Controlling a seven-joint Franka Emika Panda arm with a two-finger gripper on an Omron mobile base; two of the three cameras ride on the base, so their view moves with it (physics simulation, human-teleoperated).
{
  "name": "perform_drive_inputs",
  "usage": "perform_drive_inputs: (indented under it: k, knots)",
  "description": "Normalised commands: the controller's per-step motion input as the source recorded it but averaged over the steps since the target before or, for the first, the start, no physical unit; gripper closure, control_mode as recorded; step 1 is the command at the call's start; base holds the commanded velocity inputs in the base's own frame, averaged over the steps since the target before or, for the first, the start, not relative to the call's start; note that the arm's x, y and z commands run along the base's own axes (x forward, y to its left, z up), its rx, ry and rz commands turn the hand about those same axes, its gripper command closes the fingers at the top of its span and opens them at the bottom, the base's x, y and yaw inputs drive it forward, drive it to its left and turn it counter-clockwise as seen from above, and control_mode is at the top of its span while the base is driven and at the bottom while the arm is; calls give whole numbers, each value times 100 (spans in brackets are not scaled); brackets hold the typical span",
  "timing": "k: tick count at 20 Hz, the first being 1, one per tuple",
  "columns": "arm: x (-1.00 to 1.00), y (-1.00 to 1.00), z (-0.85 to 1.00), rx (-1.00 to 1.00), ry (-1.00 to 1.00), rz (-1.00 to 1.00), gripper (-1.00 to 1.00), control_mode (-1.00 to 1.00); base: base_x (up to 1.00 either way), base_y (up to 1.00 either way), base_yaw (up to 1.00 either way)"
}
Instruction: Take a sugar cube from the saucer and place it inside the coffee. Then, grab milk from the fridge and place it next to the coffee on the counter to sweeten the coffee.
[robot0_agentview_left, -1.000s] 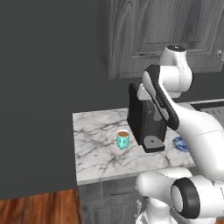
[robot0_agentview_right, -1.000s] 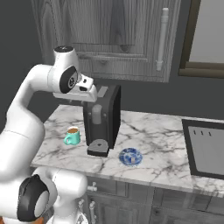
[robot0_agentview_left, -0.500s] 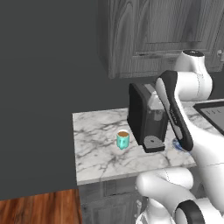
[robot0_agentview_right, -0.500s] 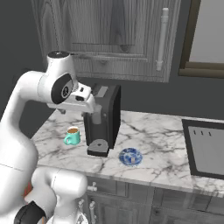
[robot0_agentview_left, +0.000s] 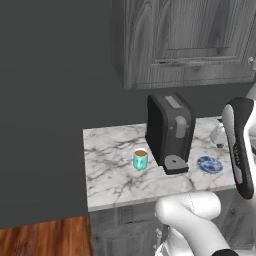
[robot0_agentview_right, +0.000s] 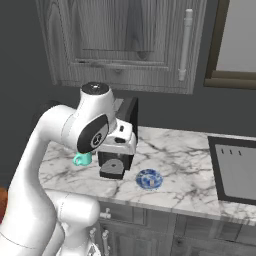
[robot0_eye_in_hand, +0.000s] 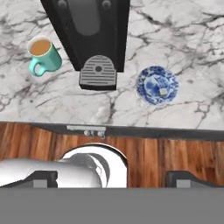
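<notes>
The coffee (robot0_eye_in_hand: 42, 54) is a teal cup of brown liquid on the counter (robot0_eye_in_hand: 175, 35), left of the black coffee machine. It also shows as the coffee (robot0_agentview_left: 140, 159) and, half hidden behind my arm, as the coffee (robot0_agentview_right: 82, 159). The blue-and-white saucer (robot0_eye_in_hand: 156, 85) lies right of the machine, with a pale sugar cube (robot0_eye_in_hand: 163, 91) on it; the saucer (robot0_agentview_left: 210, 164) (robot0_agentview_right: 149, 178) is apart from the cup. My gripper (robot0_eye_in_hand: 113, 179) hangs open and empty, high above the counter's front edge. The fridge (robot0_agentview_left: 45, 110) is out of view. The milk is out of view.
The black coffee machine (robot0_agentview_left: 170, 131) with its round grey drip tray (robot0_eye_in_hand: 98, 72) stands between cup and saucer. Grey wood-grain cabinets (robot0_agentview_right: 125, 40) hang above the counter. A dark sink (robot0_agentview_right: 235, 167) lies at the right end. Wooden floor (robot0_agentview_left: 45, 240) runs in front.
The jaws have spread from half closed to wide open. The arm has swung right and back from the coffee machine, towards the counter's front edge.
</notes>
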Motion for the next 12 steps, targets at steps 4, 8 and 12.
perform_drive_inputs:
  k: [4,8,12]
  knots:
    - [-6,-100,-27,0,5,8,-100,-100,0,0,0]
    - [0,-81,-38,0,13,3,-100,-100,0,0,0]
    - [0,-15,-38,-7,6,3,-100,-100,0,0,0]
